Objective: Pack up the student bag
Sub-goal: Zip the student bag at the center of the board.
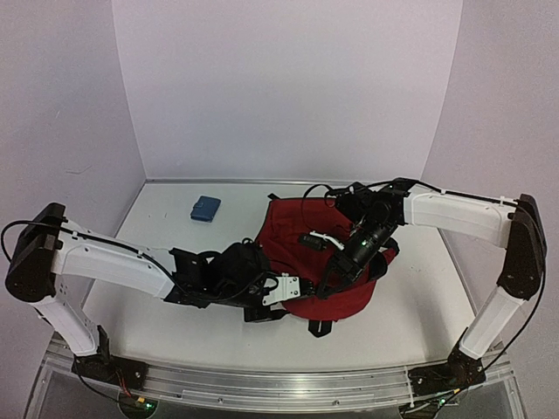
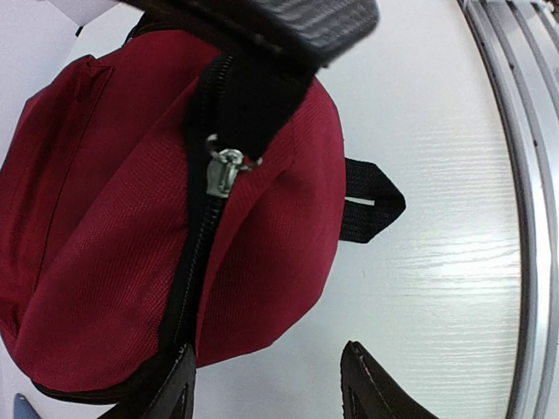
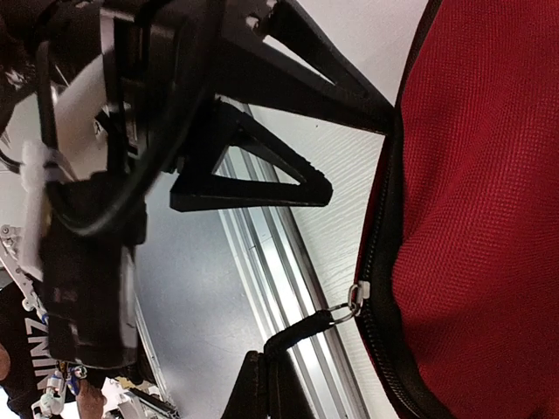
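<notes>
Zip (image 2: 188,288) of the student bag (image 2: 96,218) runs 6-to-12 o'clock from the open left claw (image 2: 266,384); the right claw (image 3: 266,380) grips the zip pull (image 2: 249,105) at 12.

A white wood-grain table (image 1: 148,323) is enclosed on three sides by plain pale walls (image 1: 288,87). A small flat blue item (image 1: 205,209) is laid near the table's back left corner. A ribbed aluminium rail (image 1: 288,388) is fixed along the near edge.
</notes>
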`<action>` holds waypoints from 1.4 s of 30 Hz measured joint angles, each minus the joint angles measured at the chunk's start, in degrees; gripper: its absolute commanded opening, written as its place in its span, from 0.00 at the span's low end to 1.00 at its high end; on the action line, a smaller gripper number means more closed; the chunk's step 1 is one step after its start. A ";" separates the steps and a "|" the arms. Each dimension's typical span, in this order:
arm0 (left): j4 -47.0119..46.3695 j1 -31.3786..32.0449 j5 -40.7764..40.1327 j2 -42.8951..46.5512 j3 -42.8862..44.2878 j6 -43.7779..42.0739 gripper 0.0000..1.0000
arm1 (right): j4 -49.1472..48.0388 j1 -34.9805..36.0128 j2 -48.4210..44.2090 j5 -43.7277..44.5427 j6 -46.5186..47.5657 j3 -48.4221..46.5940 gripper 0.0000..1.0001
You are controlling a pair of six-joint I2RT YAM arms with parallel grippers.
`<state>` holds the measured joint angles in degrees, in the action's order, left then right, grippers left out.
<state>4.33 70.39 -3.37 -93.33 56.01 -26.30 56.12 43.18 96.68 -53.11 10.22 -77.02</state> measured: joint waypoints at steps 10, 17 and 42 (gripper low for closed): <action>-5.21 5.03 -10.93 -4.35 2.05 -9.34 0.47 | -0.04 0.00 0.02 -0.42 -0.01 0.37 0.00; -5.87 6.60 -13.23 -2.29 2.05 -11.28 0.47 | -0.13 0.00 0.02 -0.66 0.00 0.97 0.00; -8.72 5.18 -17.31 -6.19 4.98 -11.36 0.02 | -0.51 -0.12 -0.07 -0.68 -0.12 2.15 0.00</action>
<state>-4.40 75.57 -20.68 -99.51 60.99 -37.66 55.61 43.05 96.61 -53.79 10.10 -74.87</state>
